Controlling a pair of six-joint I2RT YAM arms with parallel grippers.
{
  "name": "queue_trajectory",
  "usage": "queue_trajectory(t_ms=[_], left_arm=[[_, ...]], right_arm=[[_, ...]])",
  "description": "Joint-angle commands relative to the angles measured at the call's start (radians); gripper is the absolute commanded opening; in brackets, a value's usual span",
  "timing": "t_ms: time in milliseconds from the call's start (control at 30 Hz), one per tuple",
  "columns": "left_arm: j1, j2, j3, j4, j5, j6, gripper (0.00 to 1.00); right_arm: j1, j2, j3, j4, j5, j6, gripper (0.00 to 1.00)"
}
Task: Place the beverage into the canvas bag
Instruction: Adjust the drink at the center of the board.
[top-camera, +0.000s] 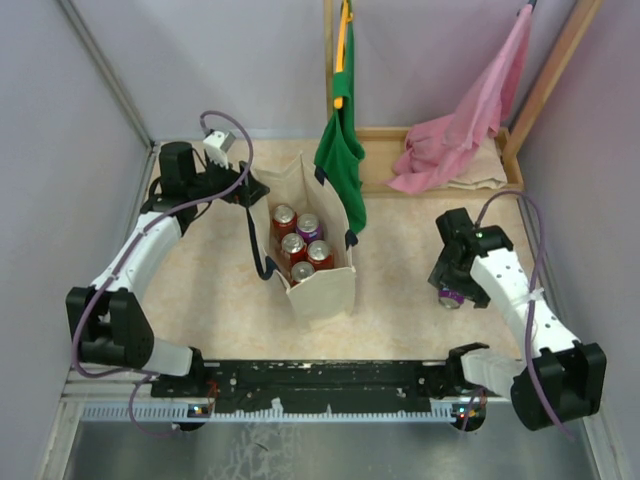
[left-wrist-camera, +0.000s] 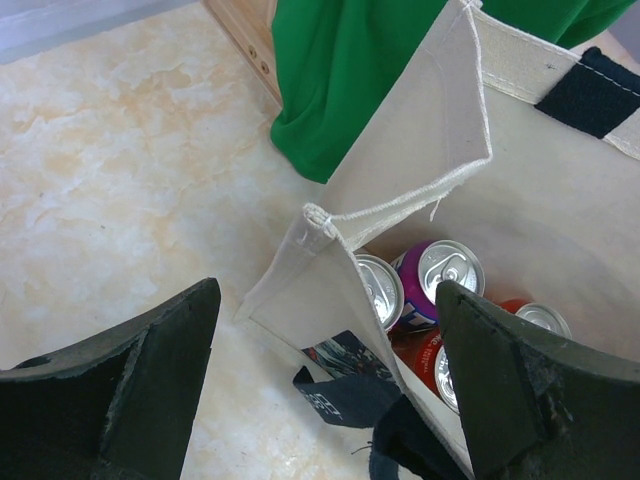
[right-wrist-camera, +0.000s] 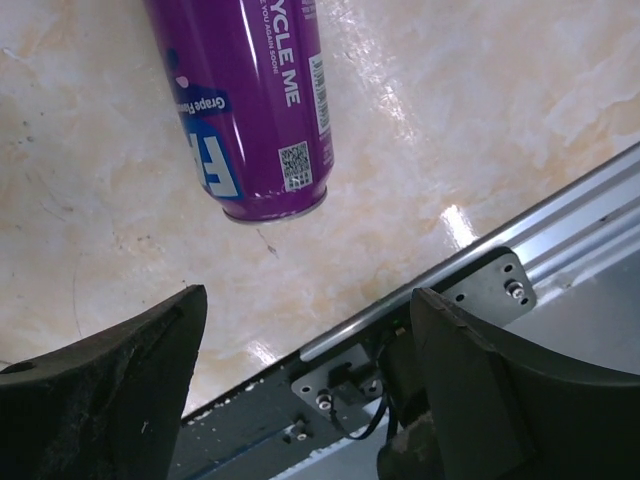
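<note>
a purple can (right-wrist-camera: 250, 100) lies on its side near the table's (top-camera: 200, 290) near edge, toward the right corner; the right gripper (right-wrist-camera: 310, 300) hovers close over it, jaws released; bare table separates it from the canvas bag (top-camera: 318, 270) at centre, five cans (top-camera: 300, 245) inside; the left gripper (left-wrist-camera: 325, 300), jaws spread, straddles its far-left rim corner.

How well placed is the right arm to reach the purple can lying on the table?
Probably yes: the right gripper hangs open close over the purple can, which lies on its side with nothing between them.
</note>
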Motion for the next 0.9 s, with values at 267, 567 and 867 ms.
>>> queue_trajectory(t_ms=[267, 567, 867], left_arm=[[0.000, 0.040, 0.080, 0.008, 0.014, 0.027, 0.94], [0.005, 0.033, 0.073, 0.001, 0.014, 0.030, 0.94], [0.006, 0.029, 0.066, 0.004, 0.021, 0.030, 0.94]], right_arm=[[-0.117, 0.130, -0.162, 0.395, -0.045, -0.075, 0.82], [-0.135, 0.174, -0.199, 0.470, -0.038, -0.130, 0.77], [-0.137, 0.143, -0.224, 0.463, -0.072, -0.133, 0.42]])
